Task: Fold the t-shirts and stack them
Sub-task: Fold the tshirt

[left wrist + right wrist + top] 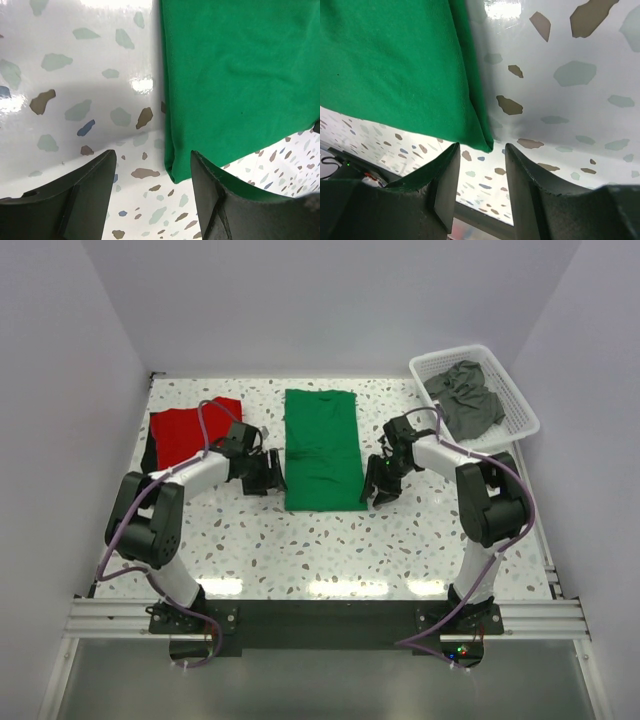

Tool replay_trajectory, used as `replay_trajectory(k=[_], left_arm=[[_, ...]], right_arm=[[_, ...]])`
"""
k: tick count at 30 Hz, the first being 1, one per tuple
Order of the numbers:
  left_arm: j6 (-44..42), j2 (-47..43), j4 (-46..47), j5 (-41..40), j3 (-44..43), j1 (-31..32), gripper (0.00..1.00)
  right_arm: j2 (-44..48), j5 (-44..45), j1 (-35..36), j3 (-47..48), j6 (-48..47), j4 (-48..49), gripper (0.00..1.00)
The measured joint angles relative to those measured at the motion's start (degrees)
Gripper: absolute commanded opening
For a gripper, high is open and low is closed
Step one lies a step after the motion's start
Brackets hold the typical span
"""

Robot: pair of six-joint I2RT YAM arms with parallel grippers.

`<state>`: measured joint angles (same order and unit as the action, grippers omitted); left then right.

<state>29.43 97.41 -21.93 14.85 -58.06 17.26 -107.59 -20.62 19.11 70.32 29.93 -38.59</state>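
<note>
Count of dark grey t-shirts (466, 400) in the basket (517, 402) unclear

Plain white walls (330, 300), speckled terrazzo tabletop (330, 550), glossy glare patches (335, 587)

**White basket in the far right corner of a speckled table**

The table (400, 550) has a glossy white top scattered with grey, brown and blue-green chips, seen large in both wrist views. Bright patches of glare lie along its near edge. A white plastic lattice basket (520, 400) stands at the far right corner, turned slightly askew, its long side running toward the near right. Plain pale walls (340, 300) close the table in on the left, far and right sides. A ribbed metal rail (330, 618) runs left to right along the near edge.
</note>
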Motion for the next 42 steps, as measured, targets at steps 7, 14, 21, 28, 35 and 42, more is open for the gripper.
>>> replay_trajectory(k=[7,14,21,28,35,42], left_arm=[[0.13,-1.46,0.44,0.04,2.71,0.90,0.66],[0.52,-2.69,1.01,0.22,4.94,1.46,0.66],[1.46,-2.91,1.40,1.22,6.25,2.56,0.65],[1.57,-2.36,1.97,2.64,6.43,3.82,0.58],[2.16,-1.22,3.28,3.96,6.40,5.01,0.43],[2.97,-0.11,3.85,4.37,6.32,5.57,0.26]], right_arm=[[0.00,-0.85,0.46,-3.34,0.92,3.45,0.40],[-0.02,-1.64,1.09,-4.28,1.46,4.76,0.26],[-0.09,-1.64,1.11,-4.35,1.42,5.33,0.13],[-0.46,-1.73,1.11,-4.35,1.42,5.42,0.10],[-0.46,-1.92,1.14,-4.35,1.40,5.44,0.07],[-0.59,-2.56,1.11,-4.35,1.46,5.66,0.01]])
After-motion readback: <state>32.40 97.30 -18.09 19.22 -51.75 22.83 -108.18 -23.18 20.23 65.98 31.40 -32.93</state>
